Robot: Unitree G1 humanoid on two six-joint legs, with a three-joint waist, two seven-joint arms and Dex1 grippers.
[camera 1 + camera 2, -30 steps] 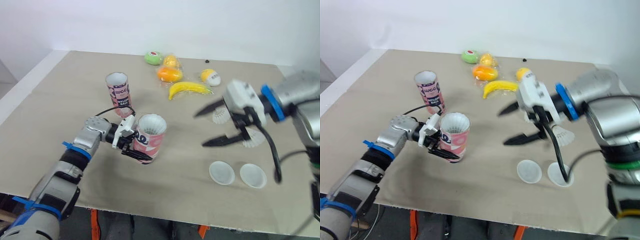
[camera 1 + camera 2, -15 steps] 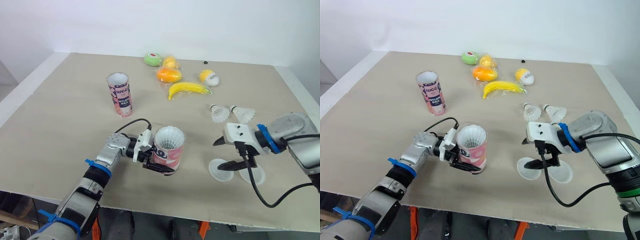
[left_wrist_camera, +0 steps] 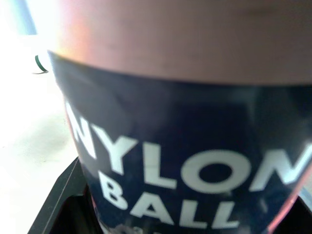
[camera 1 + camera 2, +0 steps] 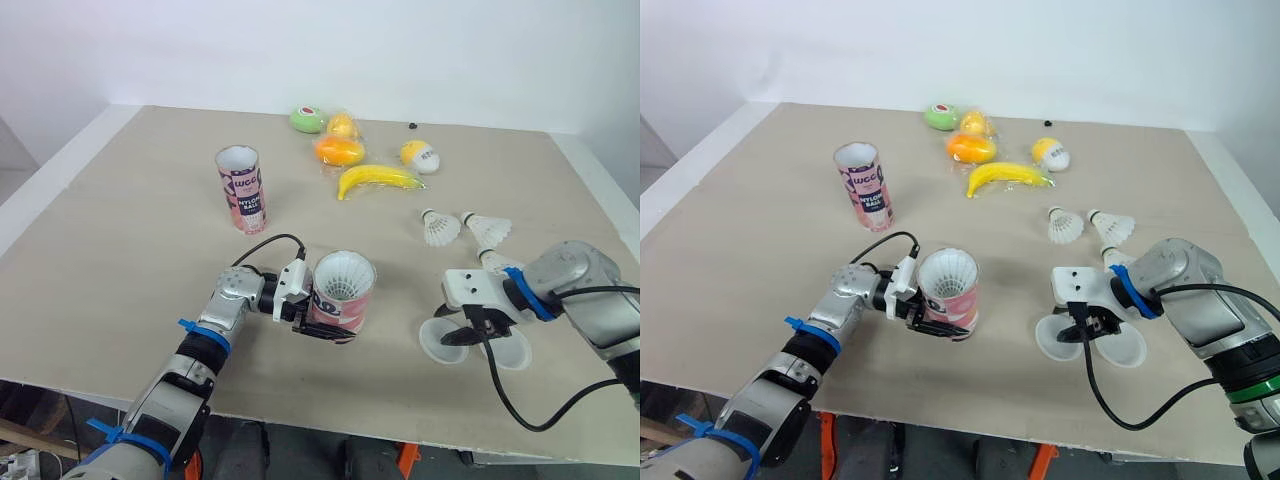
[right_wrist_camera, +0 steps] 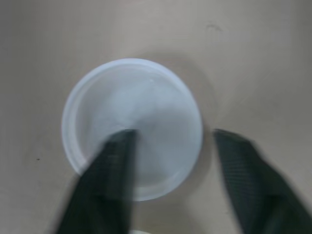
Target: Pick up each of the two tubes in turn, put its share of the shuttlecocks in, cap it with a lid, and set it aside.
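Left pincer [image 4: 328,316]: we see it clenched on the held tube [image 4: 346,302], with black fingers on either side of the pink wall.
Held tube: it sits in the left pincer's grasp with its open mouth tipped toward the head camera. The left wrist view shows us a dark label reading NYLON BALL. We cannot tell whether its base touches the table [image 4: 120,250].
Shuttlecock in tube [image 4: 342,272]: its white skirt shows inside the mouth, just above the left pincer's fingers.
Right pincer [image 5: 170,136]: part open, with its fingers closing. One finger [image 5: 114,161] is over the inside of the near lid [image 5: 146,102] and the other is outside the rim, so the rim lies between them.
Near lid: it lies flat on the table directly under the right pincer.
Other lid [image 4: 512,350]: it is just beside the right pincer, on the side away from the left pincer. We cannot tell whether the two lids touch.
Second tube [image 4: 240,188]: upright and open-mouthed, well apart from the left pincer and farther out on the table.
Loose shuttlecocks [image 4: 438,228] [image 4: 487,230]: three lie close together, near the right pincer and just beyond it.
Banana [image 4: 378,178]: it lies beyond the loose shuttlecocks, well apart from both pincers.
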